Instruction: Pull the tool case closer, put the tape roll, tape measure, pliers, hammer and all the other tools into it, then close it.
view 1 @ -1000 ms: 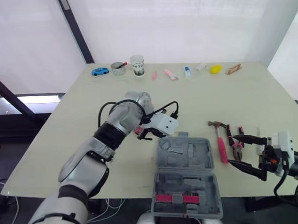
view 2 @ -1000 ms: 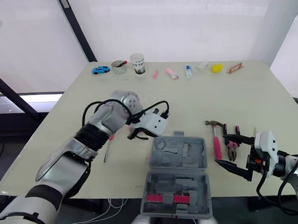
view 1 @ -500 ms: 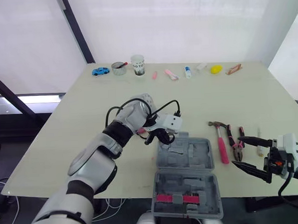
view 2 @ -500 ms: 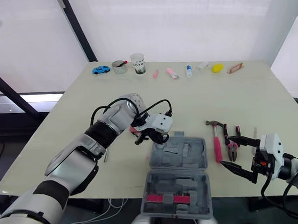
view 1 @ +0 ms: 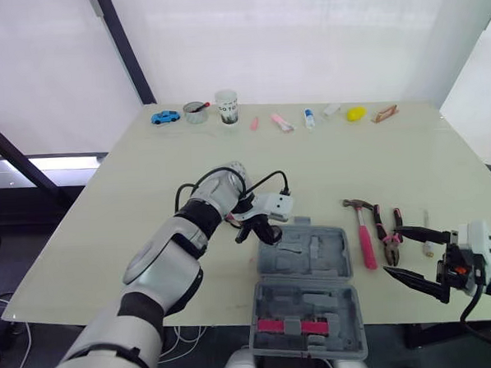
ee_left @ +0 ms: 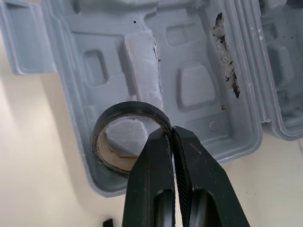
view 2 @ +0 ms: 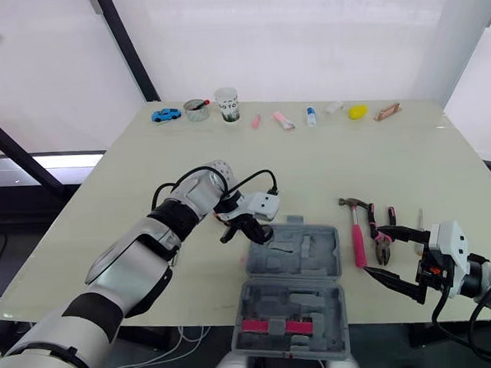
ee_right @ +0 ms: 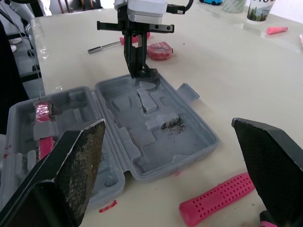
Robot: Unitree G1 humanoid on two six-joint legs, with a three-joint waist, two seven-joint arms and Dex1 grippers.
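Note:
The grey tool case (view 1: 305,255) lies open near the table's front edge, with a pink item in its near half (view 1: 291,324). My left gripper (ee_left: 171,138) is shut on the rim of the black tape roll (ee_left: 124,140) and holds it just above the case's far left corner (view 1: 263,232). Right of the case lie the pink-handled hammer (view 1: 363,232) and the pliers (view 1: 387,237). My right gripper (view 1: 416,256) stands open beside the pliers, with nothing in it. A pink tape measure (ee_right: 159,50) and a screwdriver (ee_right: 105,45) lie beyond the case's left side.
Along the table's far edge stand a blue toy car (view 1: 165,117), a small bowl (view 1: 196,112), a paper cup (view 1: 226,107), pink items (view 1: 280,122), a glue stick (view 1: 309,118), a yellow object (view 1: 355,113) and a wooden clip (view 1: 384,113).
My left gripper has carried the tape roll from left of the case to over its far left corner. The right gripper has drifted slightly right and stayed open.

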